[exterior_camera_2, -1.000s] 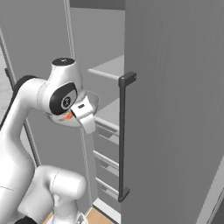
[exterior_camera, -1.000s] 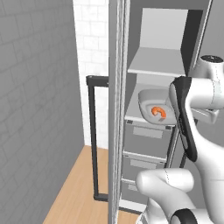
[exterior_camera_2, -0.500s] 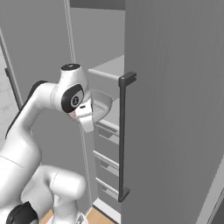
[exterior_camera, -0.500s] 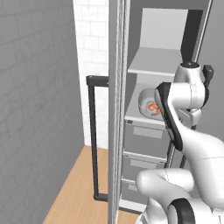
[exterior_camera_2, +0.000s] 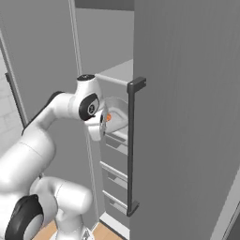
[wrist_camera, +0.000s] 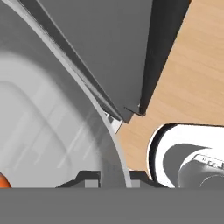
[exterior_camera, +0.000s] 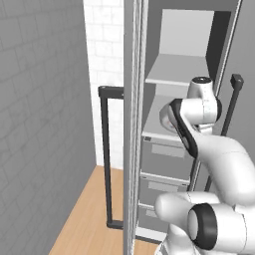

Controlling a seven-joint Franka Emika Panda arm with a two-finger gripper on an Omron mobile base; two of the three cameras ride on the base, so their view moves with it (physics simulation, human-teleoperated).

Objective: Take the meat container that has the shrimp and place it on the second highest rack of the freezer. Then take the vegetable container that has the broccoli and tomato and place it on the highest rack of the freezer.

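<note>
Freezer [exterior_camera: 199, 45] fills the right half of the left base view, door open. Second highest rack [exterior_camera: 159, 130] sits mid-frame, just behind my wrist. Meat container [exterior_camera_2: 118, 115] w/ shrimp [exterior_camera_2: 108, 117] is center of the right base view, over that shelf. My gripper [wrist_camera: 114, 178] is clamped on its rim, tray extending left of the fingers in the hand view. Looks like next move is down onto the rack.

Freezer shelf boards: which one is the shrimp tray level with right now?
The second highest rack, the board just above the drawer fronts. The highest rack sits bare above the meat container held by the gripper.
</note>
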